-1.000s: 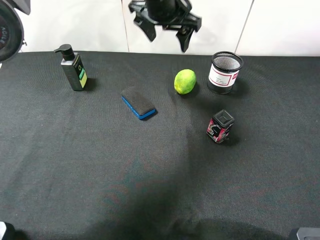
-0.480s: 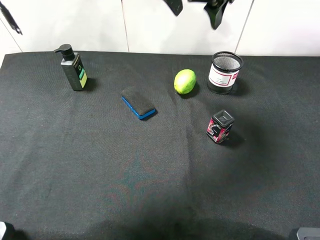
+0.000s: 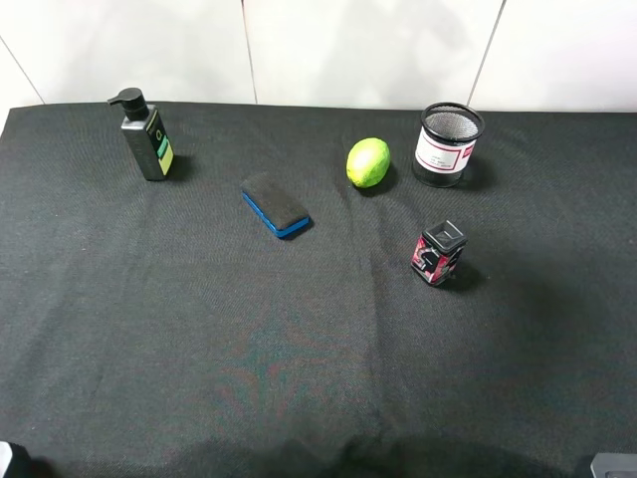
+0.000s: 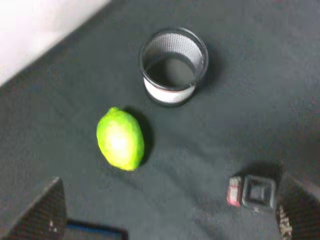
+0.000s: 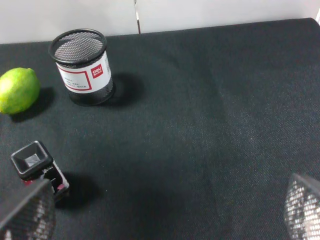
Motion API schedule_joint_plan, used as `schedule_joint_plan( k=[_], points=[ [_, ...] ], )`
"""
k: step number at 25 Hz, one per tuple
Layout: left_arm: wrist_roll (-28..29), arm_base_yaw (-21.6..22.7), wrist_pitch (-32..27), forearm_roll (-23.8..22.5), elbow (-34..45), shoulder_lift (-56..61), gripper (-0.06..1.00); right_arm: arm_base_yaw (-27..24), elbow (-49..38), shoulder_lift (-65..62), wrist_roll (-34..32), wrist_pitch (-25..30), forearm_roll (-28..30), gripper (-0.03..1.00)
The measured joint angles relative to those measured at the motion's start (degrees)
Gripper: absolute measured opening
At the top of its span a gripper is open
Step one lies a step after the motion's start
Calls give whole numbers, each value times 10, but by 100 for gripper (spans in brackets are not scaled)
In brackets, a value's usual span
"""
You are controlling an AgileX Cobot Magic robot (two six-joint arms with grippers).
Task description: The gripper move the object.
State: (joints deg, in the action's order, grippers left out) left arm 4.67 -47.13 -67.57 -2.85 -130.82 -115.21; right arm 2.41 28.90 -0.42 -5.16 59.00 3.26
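So the whole table is covered in a black cloth, a bit wrinkly in spots, and behind it there's a plain white panelled wall with thin dark seams running down it.

Using the mesh cup as the anchor: it stands upright near the back edge, black wire with a white and red label. The lime sits on the cloth just beside the cup, on the side toward the eraser, not touching the cup. It's free, nothing gripping it. The eraser, black with a blue edge, lies farther out on that same side and a little closer to the front. Way past that, well apart from the cup, a dark pump bottle stands upright near the wall. In front of the cup there's a small black and red box, tilted a little.

No arms show in the high view. The left gripper looks down from above the lime and the cup, fingers spread wide, nothing between them. The right gripper is spread wide too, its mesh-textured fingers holding nothing, with the cup, lime and box in its view.
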Motion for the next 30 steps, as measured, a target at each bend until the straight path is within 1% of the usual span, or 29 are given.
schedule_joint_plan(
  k=[8,16,21,30],
  points=[
    [4,-5,0,7,161,108,82,0,0,0,0,0,0,69],
    [7,-5,0,9,354,226,82,0,0,0,0,0,0,69],
    [7,-5,0,11,452,300,82,0,0,0,0,0,0,69],
    [7,-5,0,12,622,474,82,0,0,0,0,0,0,69]
  ],
)
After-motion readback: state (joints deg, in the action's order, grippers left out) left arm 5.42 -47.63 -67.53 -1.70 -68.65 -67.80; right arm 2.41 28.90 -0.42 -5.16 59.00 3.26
